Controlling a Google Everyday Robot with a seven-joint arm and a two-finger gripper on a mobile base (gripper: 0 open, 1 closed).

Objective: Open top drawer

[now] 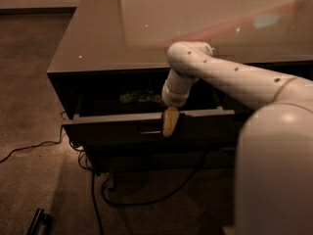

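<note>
The top drawer [110, 129] is a wide dark grey-brown drawer under the counter, pulled partly out, so its inside shows from above. A small metal pull [148, 130] sits at the centre of its flat front. My gripper [169, 123] hangs from the white arm [220, 75] over the drawer's top front edge, just right of the pull and touching the front. A small green and orange thing [140, 98] lies inside the drawer towards the back.
A glossy counter top [146, 28] covers the cabinet. Shallower drawers [146, 156] sit below the open one. Black cables [146, 196] trail on the floor under and left of the cabinet. A dark object [38, 222] lies at bottom left. My white body [274, 175] fills the lower right.
</note>
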